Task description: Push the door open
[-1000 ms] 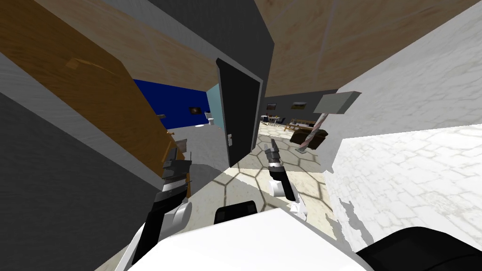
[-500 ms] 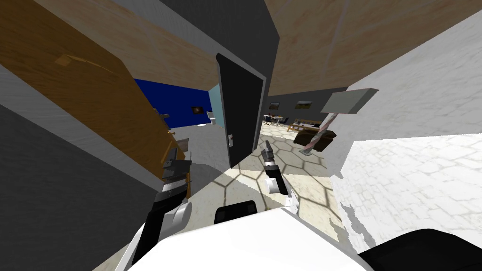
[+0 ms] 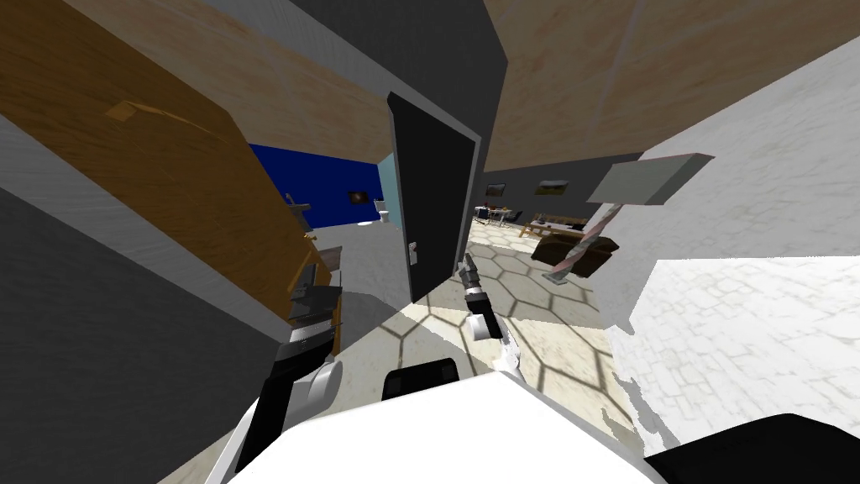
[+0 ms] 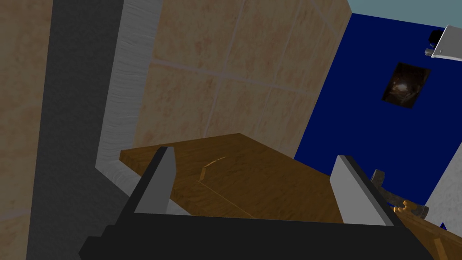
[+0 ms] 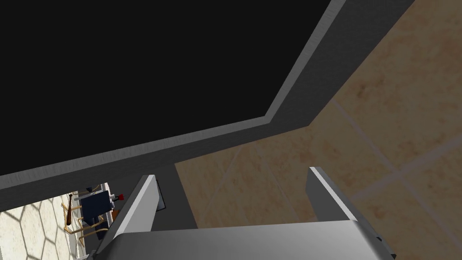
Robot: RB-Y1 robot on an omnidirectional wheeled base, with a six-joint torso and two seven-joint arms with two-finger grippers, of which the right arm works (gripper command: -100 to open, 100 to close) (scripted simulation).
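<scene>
Floor (image 3: 537, 332): pale tile with a hexagon pattern, running through to the far room. Standing on it: dark brown armchair (image 3: 554, 249), floor lamp (image 3: 592, 238) base just beside it, table with chairs (image 3: 497, 214) farther back.

Uneven light, hard shadow on hex floor (image 3: 537, 290), wide-lens splay @ edges.

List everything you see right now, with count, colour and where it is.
brown door: one, brown wood, open, on my left
handle: one, gold, on the brown door
black door: one, black with a grey frame, ahead
wall: one, blue, beyond the brown door
picture: one, dark, on the blue wall
lamp: one, grey shade, to the right
armchair: one, dark brown, by the lamp
floor: beige, hexagon pattern
left gripper: open, at the brown door
right gripper: open, near the black door
</scene>
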